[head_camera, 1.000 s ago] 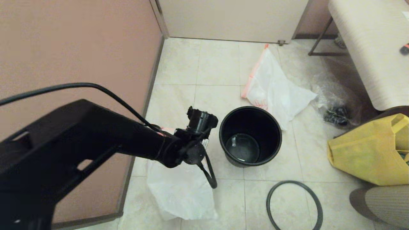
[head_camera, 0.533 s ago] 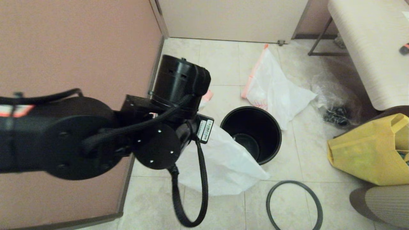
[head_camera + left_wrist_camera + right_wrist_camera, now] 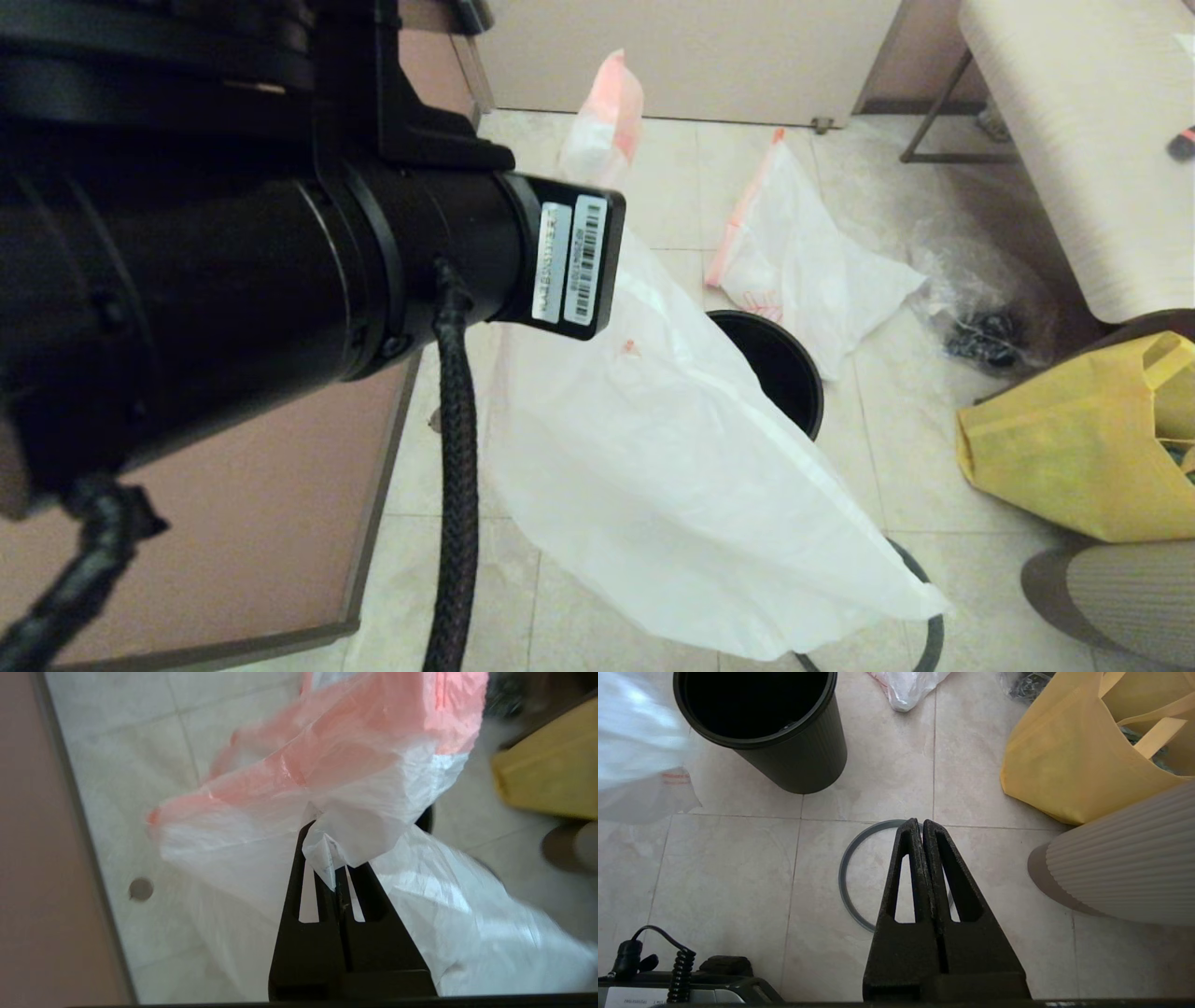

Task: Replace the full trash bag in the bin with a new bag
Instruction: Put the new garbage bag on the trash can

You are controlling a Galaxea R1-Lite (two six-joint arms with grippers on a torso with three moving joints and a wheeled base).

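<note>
My left gripper [image 3: 332, 868] is clamped on the new bag [image 3: 672, 467] just under its orange-red hem, holding it high so the body hangs free and drapes across the near side of the bin [image 3: 789, 378], hiding part of the mouth. I judge that height gives the film room to fall open before it goes in. The bin looks empty, and the full trash bag [image 3: 803, 271] lies on the tiles beyond it. The rim ring [image 3: 852, 877] lies on the floor under my right gripper [image 3: 923, 828], which hangs there with its fingers pressed together on nothing.
</note>
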